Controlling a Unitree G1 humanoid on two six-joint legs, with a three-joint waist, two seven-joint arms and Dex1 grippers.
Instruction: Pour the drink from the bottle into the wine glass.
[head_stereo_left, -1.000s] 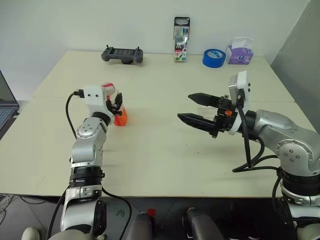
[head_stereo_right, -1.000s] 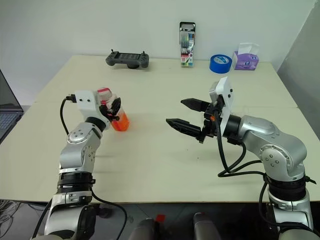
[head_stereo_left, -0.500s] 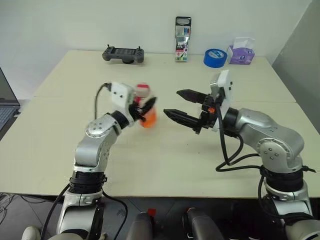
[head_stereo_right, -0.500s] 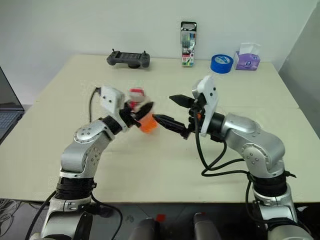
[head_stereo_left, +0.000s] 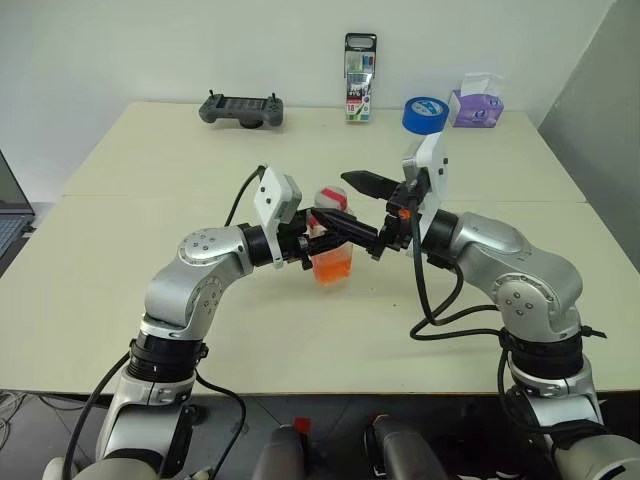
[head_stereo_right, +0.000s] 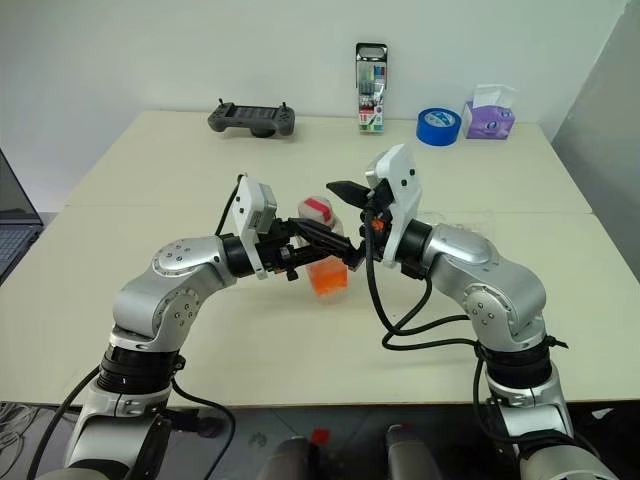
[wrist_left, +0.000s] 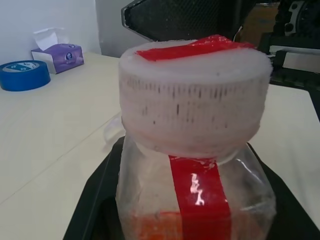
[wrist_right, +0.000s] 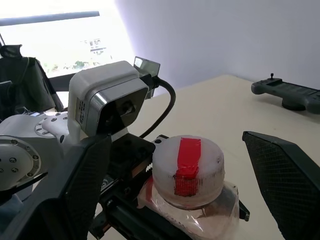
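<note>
Two grippers meet at frame centre above the pale bench (head_stereo_left: 120, 250). Left gripper (head_stereo_left: 318, 240): jaws closed tight on the small clear squarish plastic bottle (head_stereo_left: 331, 250) with red-and-white label strip and capped wide neck, held upright off the bench. Translucent orange-red drink (head_stereo_left: 332, 268) sits in its lower part. Right gripper (head_stereo_left: 355, 207): jaws spread wide, empty, one finger on each side of the bottle's cap (wrist_right: 187, 170), not gripping it. Blue tape roll (head_stereo_left: 425, 115) sits upper right, at the bench's far edge.
</note>
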